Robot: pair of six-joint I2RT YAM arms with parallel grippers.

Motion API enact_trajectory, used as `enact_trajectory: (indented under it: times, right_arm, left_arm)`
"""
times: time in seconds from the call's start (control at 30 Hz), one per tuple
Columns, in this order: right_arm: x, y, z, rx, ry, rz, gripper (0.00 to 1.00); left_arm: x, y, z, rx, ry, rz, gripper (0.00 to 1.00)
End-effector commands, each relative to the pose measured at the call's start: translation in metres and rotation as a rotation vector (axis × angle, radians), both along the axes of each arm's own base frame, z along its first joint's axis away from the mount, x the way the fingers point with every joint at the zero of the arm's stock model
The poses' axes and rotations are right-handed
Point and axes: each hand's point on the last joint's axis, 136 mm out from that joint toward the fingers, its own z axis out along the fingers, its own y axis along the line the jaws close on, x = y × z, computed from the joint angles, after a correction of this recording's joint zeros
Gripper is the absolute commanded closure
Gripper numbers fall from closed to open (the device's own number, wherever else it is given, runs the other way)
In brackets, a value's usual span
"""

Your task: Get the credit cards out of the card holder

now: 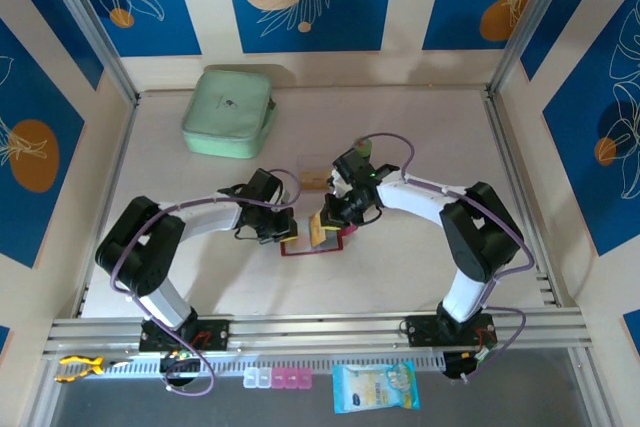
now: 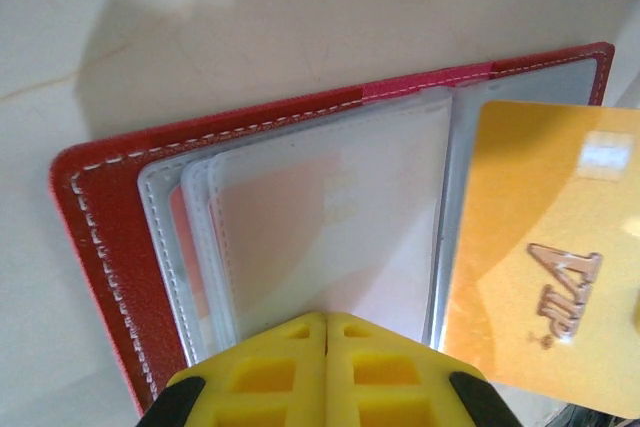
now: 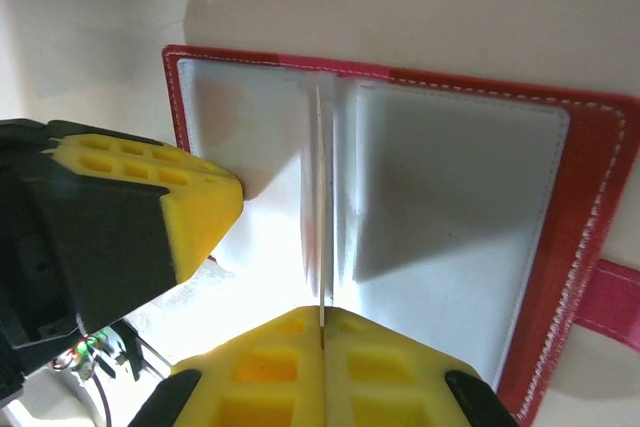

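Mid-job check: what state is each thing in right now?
card holder: open, clear sleeves exposed.
gold VIP card: lifted above the sleeves, pinched by the right gripper.
left gripper: shut, tips down at the holder's sleeves.
right gripper: shut on the gold VIP card's edge.
mint-green zip case: closed.

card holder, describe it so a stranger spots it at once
Start at the middle of the table. The card holder lies open there: small, dark red, white-stitched, with clear sleeves, unlike the bigger mint-green case at the far left.
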Motion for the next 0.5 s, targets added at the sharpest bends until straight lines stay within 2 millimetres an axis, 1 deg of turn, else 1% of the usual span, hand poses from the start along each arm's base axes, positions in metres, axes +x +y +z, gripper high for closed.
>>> enact_trajectory:
  times: [0.0, 0.1, 0.23, 0.33, 0.47]
  right_arm:
    - [0.01, -0.01, 0.024, -0.039, -0.08, 0.041, 0.94]
    - [0.019, -0.017, 0.033, -0.062, -0.135, 0.087, 0.95]
    - [0.03, -0.022, 0.049, -0.075, -0.245, 0.217, 0.96]
    - [0.041, -0.029, 0.054, -0.136, -0.333, 0.329, 0.96]
    - [0.052, -0.03, 0.058, -0.164, -0.426, 0.516, 0.96]
  left_arm:
    - [-0.003, 0.007, -0.006, 0.051, 0.001, -0.019, 0.96]
    - [-0.001, 0.005, -0.001, 0.044, -0.012, -0.021, 0.96]
    - [0.001, 0.005, 0.005, 0.036, -0.03, -0.017, 0.94]
    - [0.004, 0.005, 0.011, 0.031, -0.048, -0.011, 0.91]
    - [0.006, 0.004, 0.016, 0.022, -0.066, -0.006, 0.88]
